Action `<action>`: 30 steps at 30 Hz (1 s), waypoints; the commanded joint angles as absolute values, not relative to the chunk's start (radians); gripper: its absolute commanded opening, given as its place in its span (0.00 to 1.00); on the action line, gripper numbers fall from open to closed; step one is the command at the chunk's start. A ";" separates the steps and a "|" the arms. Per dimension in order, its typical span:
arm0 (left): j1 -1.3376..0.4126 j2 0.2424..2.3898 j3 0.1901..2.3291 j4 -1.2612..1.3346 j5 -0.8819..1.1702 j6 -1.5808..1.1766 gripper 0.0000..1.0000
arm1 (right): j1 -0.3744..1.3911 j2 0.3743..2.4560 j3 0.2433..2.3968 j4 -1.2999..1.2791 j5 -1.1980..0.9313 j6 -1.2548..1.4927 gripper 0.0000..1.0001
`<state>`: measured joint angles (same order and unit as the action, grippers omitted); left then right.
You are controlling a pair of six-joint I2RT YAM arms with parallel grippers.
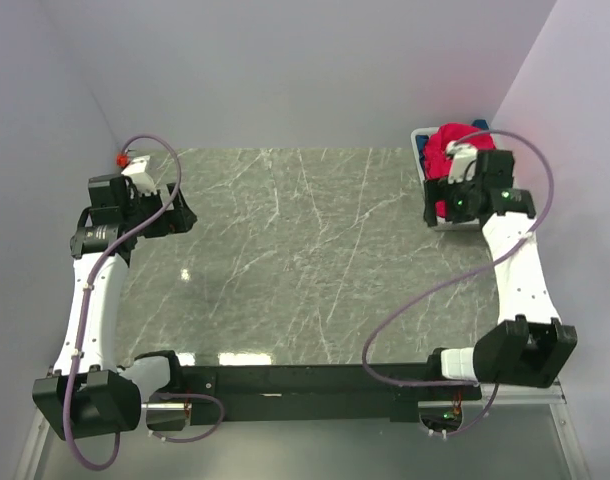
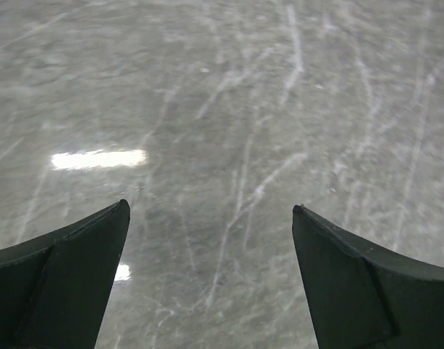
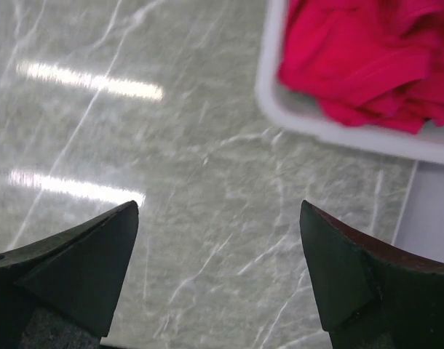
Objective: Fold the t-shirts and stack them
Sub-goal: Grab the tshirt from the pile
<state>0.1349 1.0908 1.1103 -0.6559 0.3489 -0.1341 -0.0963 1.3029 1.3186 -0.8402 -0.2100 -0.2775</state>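
Observation:
Crumpled bright red t-shirts (image 1: 447, 146) lie heaped in a white basket (image 1: 421, 150) at the table's far right corner; a bit of dark blue cloth (image 1: 479, 124) shows behind them. In the right wrist view the red cloth (image 3: 367, 58) fills the basket (image 3: 269, 87) at the top right. My right gripper (image 1: 437, 212) (image 3: 218, 207) is open and empty, over bare table just in front of the basket. My left gripper (image 1: 185, 214) (image 2: 211, 211) is open and empty over bare marble at the far left.
The grey marble table top (image 1: 305, 250) spans the middle. A small red object (image 1: 120, 158) sits at the far left corner by the wall. Walls close in behind and on both sides. The table's right edge (image 3: 407, 211) runs beside the basket.

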 commanded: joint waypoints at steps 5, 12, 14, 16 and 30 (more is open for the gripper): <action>0.137 1.121 1.158 -0.640 0.146 -0.195 0.99 | -0.291 1.548 1.591 -0.775 -0.304 -0.178 0.98; 0.135 1.100 1.123 -0.612 0.224 -0.193 0.99 | -0.324 1.784 1.842 -0.675 -0.155 -0.101 0.98; 0.135 1.104 1.124 -0.615 0.213 -0.193 0.99 | -0.330 1.879 1.960 -0.687 -0.124 -0.083 0.98; 0.135 1.114 1.131 -0.629 0.204 -0.192 0.99 | -0.342 1.965 2.028 -0.693 -0.127 -0.061 0.98; 0.135 1.154 1.152 -0.649 0.147 -0.160 0.99 | -0.353 2.192 2.155 -0.689 -0.190 -0.002 0.94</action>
